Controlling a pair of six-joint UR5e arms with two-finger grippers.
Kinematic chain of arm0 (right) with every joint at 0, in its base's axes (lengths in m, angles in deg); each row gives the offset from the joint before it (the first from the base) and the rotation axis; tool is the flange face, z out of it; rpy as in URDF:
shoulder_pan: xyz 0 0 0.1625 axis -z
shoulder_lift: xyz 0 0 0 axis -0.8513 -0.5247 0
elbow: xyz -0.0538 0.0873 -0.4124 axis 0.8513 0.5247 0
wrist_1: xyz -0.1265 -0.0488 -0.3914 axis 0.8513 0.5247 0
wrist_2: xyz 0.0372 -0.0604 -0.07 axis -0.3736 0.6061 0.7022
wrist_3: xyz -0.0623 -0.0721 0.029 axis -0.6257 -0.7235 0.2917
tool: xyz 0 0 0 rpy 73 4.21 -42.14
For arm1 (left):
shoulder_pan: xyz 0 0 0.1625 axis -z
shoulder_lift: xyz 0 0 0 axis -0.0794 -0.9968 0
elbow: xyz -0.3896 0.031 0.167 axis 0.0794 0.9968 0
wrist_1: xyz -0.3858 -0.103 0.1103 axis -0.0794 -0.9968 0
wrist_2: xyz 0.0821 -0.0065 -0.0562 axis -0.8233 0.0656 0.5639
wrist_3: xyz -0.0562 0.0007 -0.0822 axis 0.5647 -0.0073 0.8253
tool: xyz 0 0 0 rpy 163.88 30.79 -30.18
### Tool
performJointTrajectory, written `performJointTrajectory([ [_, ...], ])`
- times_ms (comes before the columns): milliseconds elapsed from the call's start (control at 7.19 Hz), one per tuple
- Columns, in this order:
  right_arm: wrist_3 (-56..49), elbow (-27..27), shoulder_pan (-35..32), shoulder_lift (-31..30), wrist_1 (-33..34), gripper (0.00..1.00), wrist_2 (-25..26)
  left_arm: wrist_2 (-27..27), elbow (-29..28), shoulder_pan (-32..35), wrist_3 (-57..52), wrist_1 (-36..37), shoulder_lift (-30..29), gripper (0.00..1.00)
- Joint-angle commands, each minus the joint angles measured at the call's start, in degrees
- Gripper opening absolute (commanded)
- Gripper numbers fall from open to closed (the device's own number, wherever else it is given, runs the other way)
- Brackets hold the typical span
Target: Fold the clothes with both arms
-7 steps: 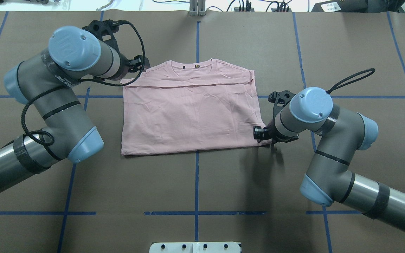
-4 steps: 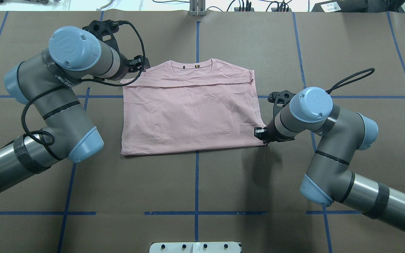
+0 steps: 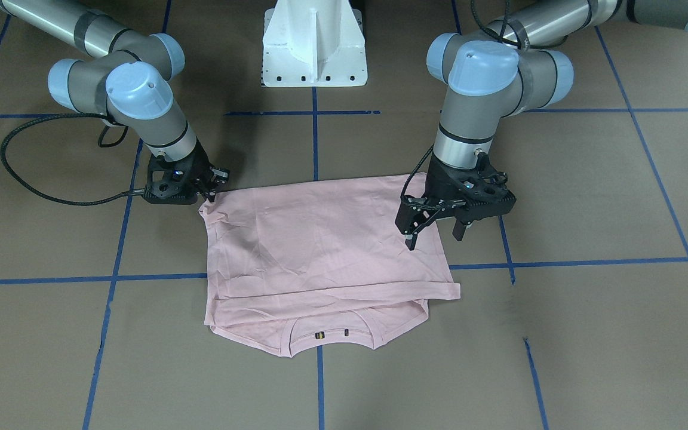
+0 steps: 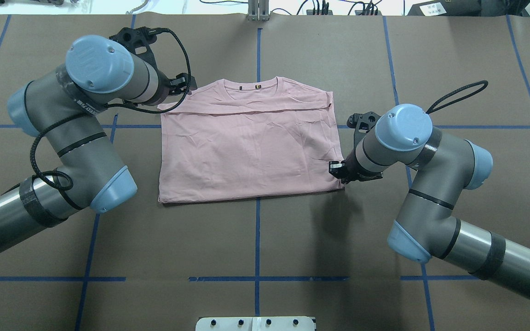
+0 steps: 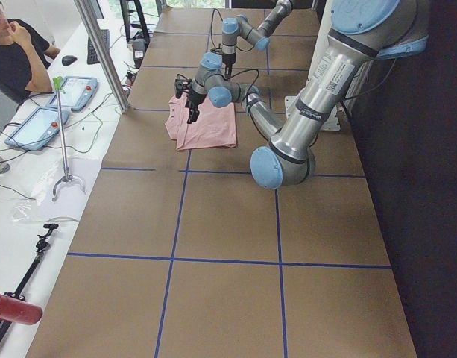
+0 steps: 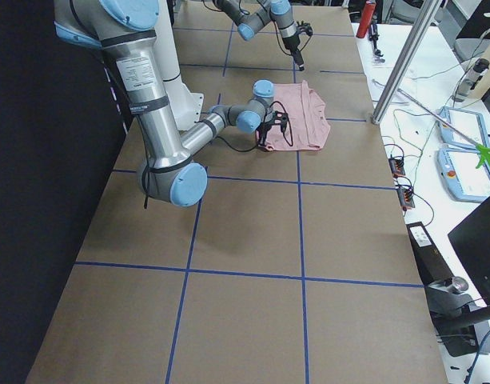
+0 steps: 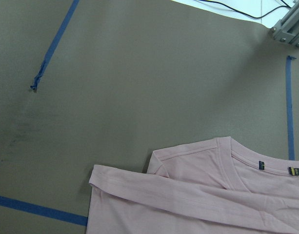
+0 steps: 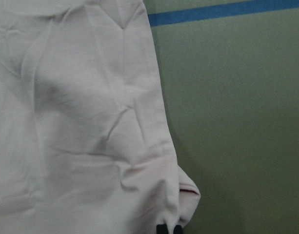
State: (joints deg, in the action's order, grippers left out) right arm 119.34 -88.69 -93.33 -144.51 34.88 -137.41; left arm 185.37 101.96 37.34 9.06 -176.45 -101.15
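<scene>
1. T-shirt [image 4: 251,147] lies partly folded, plain side up, on the surface [image 4: 256,239] between the two hands.
2. Right hand [image 4: 338,172] is pinched shut on the hem corner. That corner has drawn inward and lifted since a second ago.
3. Left hand [image 3: 433,239] hangs wide open above the shirt's edge, gripping nothing.
4. Judgement: the right hand is adjusting the shirt, and the left grip is not yet taken.

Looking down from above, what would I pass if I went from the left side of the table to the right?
Robot's left arm → pink T-shirt lying flat in the middle → robot's right arm.
</scene>
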Motion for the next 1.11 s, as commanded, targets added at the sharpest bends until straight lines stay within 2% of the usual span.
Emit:
performJointTrajectory([
  [0,0.61,-5.62,-0.18,-5.67,0.35,0.0,-0.06,0.03,0.12,-0.32,0.55,0.02,-0.07,1.0],
  [278,1.05,-13.7,0.17,-15.07,0.18,0.0,-1.02,-0.06,0.38,-0.41,0.81,0.02,-0.16,1.0],
  [556,1.31,-19.42,2.27,-23.77,0.18,0.0,-8.11,-0.49,0.47,-1.63,2.13,0.02,-0.16,1.0],
  [834,4.97,-25.84,11.02,-31.78,-0.09,0.0,-9.9,-0.76,1.0,-2.95,3.97,0.02,-0.16,1.0],
  [973,11.62,-26.57,16.9,-31.64,-0.17,0.0,-8.68,-1.19,2.48,-3.57,4.85,0.02,-0.07,1.0],
])
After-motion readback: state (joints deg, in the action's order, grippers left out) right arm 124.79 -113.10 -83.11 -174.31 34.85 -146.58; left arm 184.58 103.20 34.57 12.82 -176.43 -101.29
